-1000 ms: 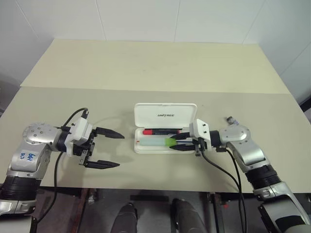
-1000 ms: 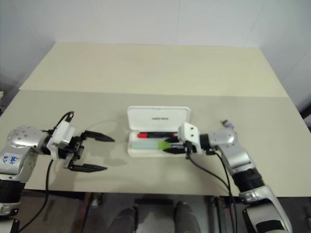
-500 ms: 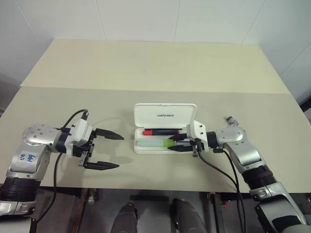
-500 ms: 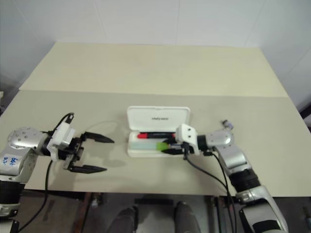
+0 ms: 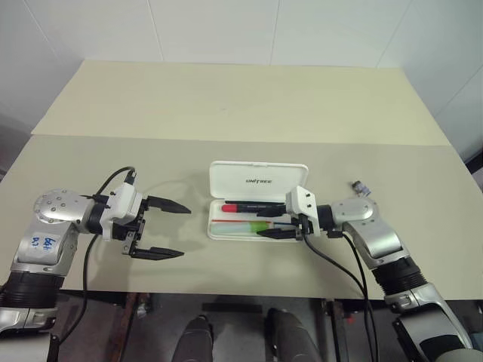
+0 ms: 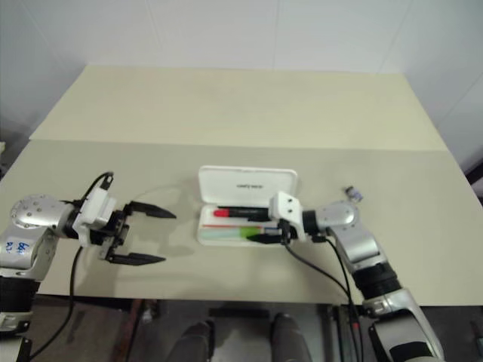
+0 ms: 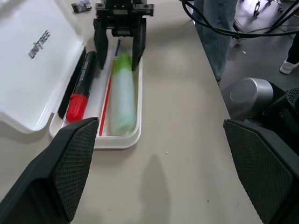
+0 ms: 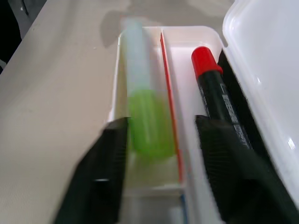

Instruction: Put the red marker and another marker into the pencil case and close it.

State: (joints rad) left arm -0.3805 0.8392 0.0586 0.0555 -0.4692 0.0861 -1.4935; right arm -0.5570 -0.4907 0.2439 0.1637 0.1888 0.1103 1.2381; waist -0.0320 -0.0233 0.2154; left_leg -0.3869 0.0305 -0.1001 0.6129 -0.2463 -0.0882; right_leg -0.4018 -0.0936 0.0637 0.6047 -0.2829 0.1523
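Note:
The white pencil case [image 5: 256,179] lies open mid-table, lid tipped back. The red marker [image 5: 245,204] rests in its far compartment. The other marker, a pale-green highlighter [image 5: 241,225], lies flat in the near compartment. My right gripper [image 5: 264,224] is open at the case's right end, its fingers [image 8: 100,177] standing either side of the lime cap [image 8: 147,123] without squeezing it. The left wrist view looks along the red marker [image 7: 81,81] and highlighter [image 7: 122,95] to that gripper [image 7: 117,65]. My left gripper [image 5: 186,232] hangs open and empty, left of the case.
A small grey object [image 5: 361,186] lies on the table to the right, behind my right arm. Cables trail from both wrists. The table's front edge runs just below both grippers. A person's legs [image 7: 210,28] stand beyond the table's edge in the left wrist view.
My right gripper has opened off the highlighter's cap, and the highlighter now lies flat in the near compartment. The left gripper has stayed put and open.

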